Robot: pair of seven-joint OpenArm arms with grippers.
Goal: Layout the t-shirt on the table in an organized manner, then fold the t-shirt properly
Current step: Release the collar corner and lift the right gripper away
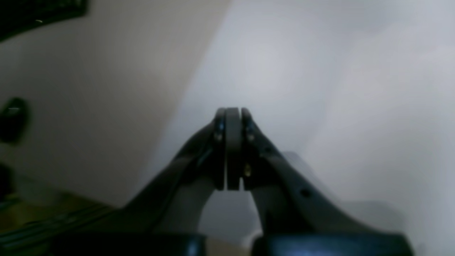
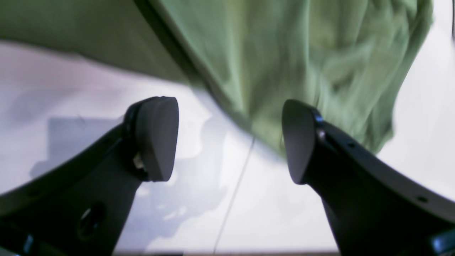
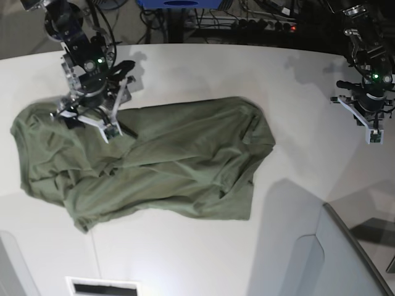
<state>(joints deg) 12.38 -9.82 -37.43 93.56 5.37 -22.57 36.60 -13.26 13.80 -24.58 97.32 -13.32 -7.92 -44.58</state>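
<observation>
Count, this moment:
- t-shirt [image 3: 160, 166]: one, olive green.
- desk [image 3: 203, 68]: one, white.
- robot arms: two, each with one hand; right hand [image 3: 92, 123], left hand [image 3: 372, 137].
- grey angled panel [image 3: 339, 259]: one, at the base view's lower right corner.
- vent-like slot [image 3: 102, 287] at the base view's bottom edge: one.

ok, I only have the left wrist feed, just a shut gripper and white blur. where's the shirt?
Observer: The t-shirt lies crumpled on the table, far from the left gripper in the base view.
Operator: right arm on it?
Observer: The right gripper is open over the shirt's edge, nothing between its fingers.
Operator: shirt flat yet?
Observer: No, it is heavily wrinkled, with one side bunched up.
</observation>
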